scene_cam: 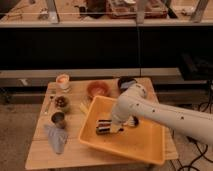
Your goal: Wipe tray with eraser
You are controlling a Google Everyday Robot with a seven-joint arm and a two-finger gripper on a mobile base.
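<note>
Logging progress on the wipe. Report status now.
Gripper shut on eraser, above tray. Eraser held above tray floor. Bowls outside tray, behind it.
</note>
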